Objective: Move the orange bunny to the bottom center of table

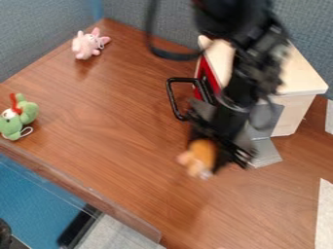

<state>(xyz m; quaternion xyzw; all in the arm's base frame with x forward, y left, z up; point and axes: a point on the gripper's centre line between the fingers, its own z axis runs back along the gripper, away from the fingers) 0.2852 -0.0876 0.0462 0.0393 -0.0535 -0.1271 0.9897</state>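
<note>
Orange with pale pink is recorded on the bunny (203,152), pink on the plush animal (84,45), and green with red and white on the plush toy (27,113). Reddish-brown wood grain is observed on the tabletop (117,112). Cream and red are noted on the box (300,77), black on its handle (172,99).

We see the orange bunny (203,152) as a small, soft-looking toy, blurred, with a rounded orange body and paler, pinkish parts at its lower left. A small whitish bit shows at its lower end. We find it held at the tip of the black gripper (216,151), its pale end slanting down and away. It lies over the middle part of the brown wooden table (123,109); we cannot tell whether it touches the surface.
</note>
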